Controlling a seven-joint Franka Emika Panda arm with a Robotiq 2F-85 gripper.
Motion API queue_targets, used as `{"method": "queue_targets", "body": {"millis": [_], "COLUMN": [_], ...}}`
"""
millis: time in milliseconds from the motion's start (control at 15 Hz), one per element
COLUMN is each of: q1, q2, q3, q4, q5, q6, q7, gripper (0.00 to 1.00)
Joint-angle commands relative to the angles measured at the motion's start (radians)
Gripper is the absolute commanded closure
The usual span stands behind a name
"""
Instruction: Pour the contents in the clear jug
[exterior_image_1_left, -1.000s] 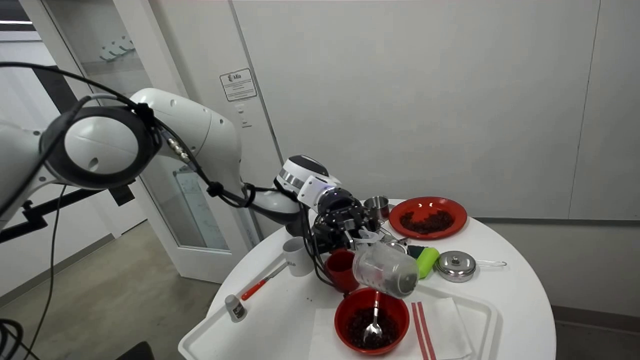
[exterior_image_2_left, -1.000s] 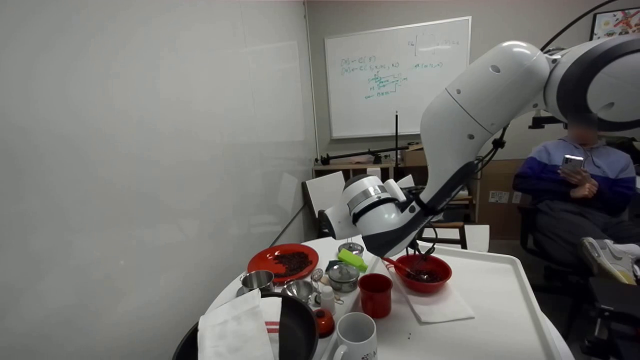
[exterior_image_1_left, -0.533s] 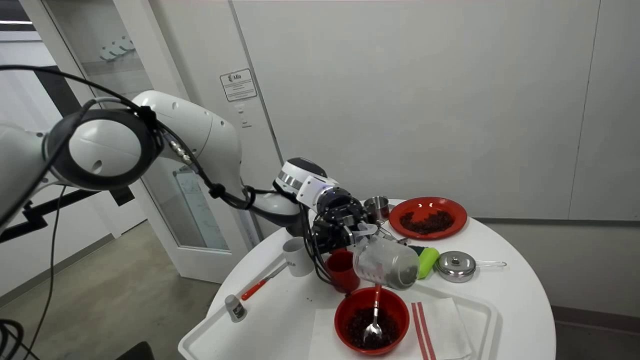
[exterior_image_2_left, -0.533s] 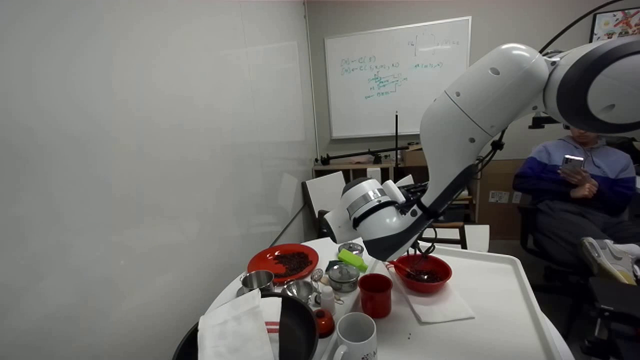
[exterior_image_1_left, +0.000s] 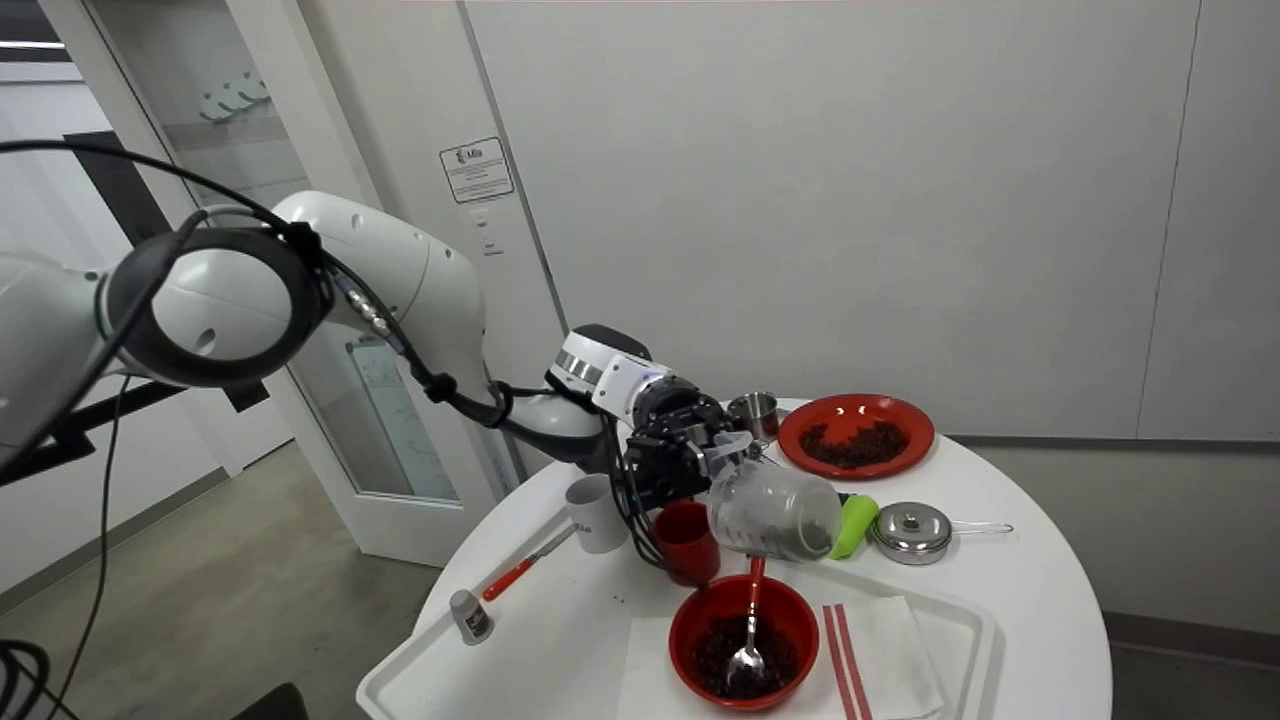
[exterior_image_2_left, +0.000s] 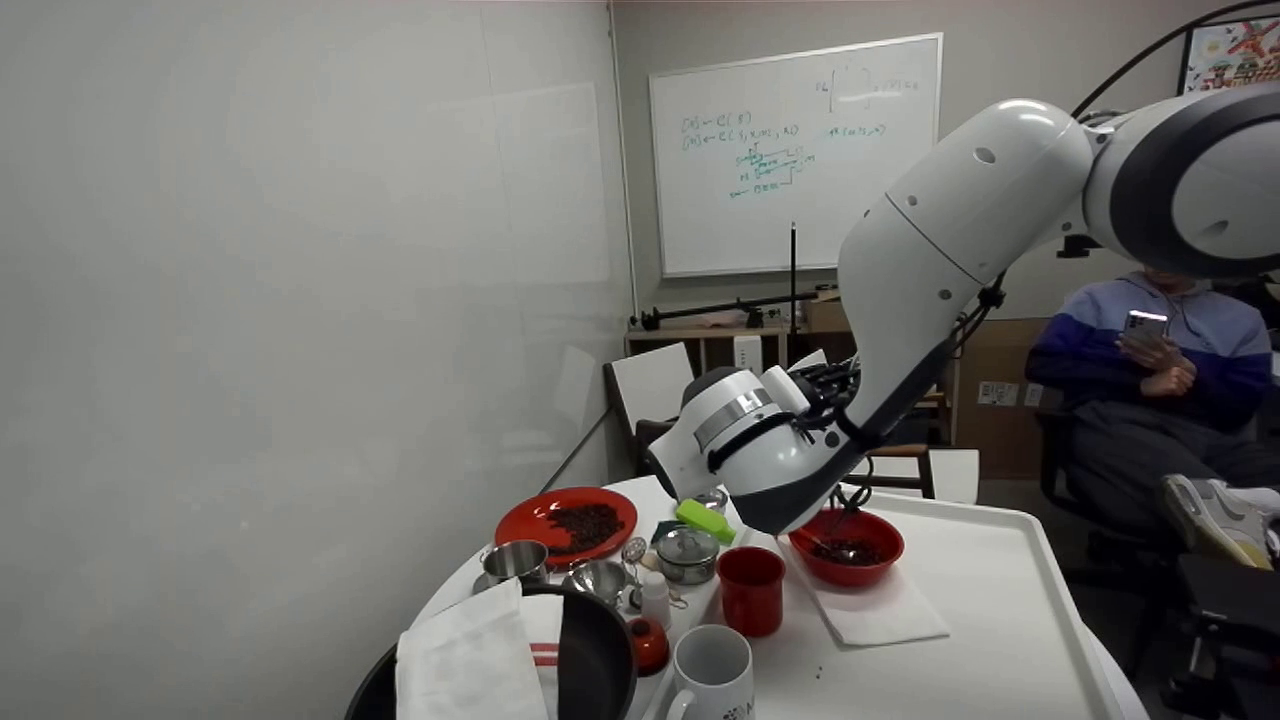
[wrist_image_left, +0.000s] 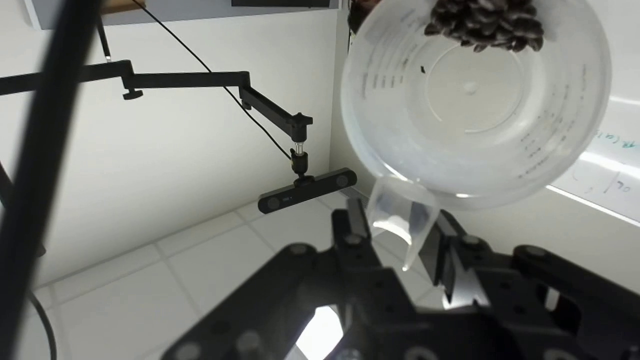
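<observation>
The clear jug (round, translucent) hangs tilted, cupping dark oval pieces.

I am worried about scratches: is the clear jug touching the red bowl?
Apart. In an exterior view, a white gap shows between the clear jug and the rim of the red bowl, crossed only by the spoon.

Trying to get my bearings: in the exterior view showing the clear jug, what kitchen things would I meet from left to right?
Small grey container, red-handled utensil, pale mug, red cup, clear jug, bright green item, lidded steel pan.
</observation>
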Motion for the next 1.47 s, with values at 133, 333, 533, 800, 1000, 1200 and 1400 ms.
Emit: {"method": "queue_targets", "body": {"millis": [133, 333, 533, 800, 1000, 1200, 1400], "q1": [0.0, -0.002, -0.024, -0.046, -0.058, -0.078, -0.094], "q2": [0.029, 0.03, 0.011, 0.008, -0.007, -0.032, -0.057], "q3": [0.013, 0.019, 0.055, 0.093, 0.119, 0.146, 0.159], "q4": [0.037, 0.038, 0.025, 0.017, -0.005, -0.025, -0.039], "q5": [-0.047, -0.051, -0.026, 0.005, 0.045, 0.108, 0.176], "q6": [-0.051, -0.055, -0.013, 0.031, 0.069, 0.136, 0.211], "q7": [0.002, 0.001, -0.064, -0.132, -0.174, -0.243, -0.329], "gripper": [0.9, 0.9, 0.9, 0.9, 0.9, 0.9, 0.9]}}
